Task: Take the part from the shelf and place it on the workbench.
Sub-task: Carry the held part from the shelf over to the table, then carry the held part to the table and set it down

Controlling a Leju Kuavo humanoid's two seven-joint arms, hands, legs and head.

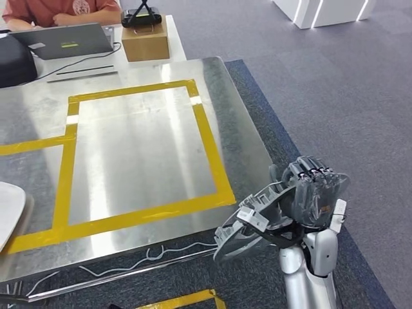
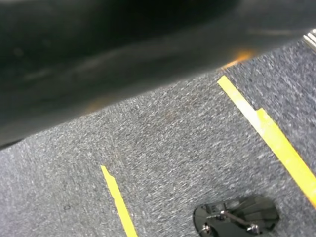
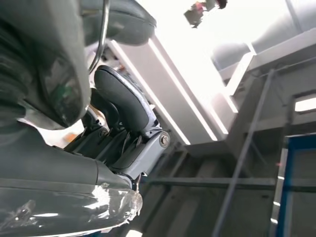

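Grey moulded part point(image 1: 252, 222), wrapped in clear film and carrying white clips, held in the right hand point(image 1: 311, 193) just off the near corner of the steel worktop point(image 1: 145, 141). Fingers closed around one end. Probably light, stiff and slippery; a mid-body hold should tip less. Left fingers: cannot tell.

Head view high over workbench point(image 1: 145, 148); wrist views floorward, ceilingward.
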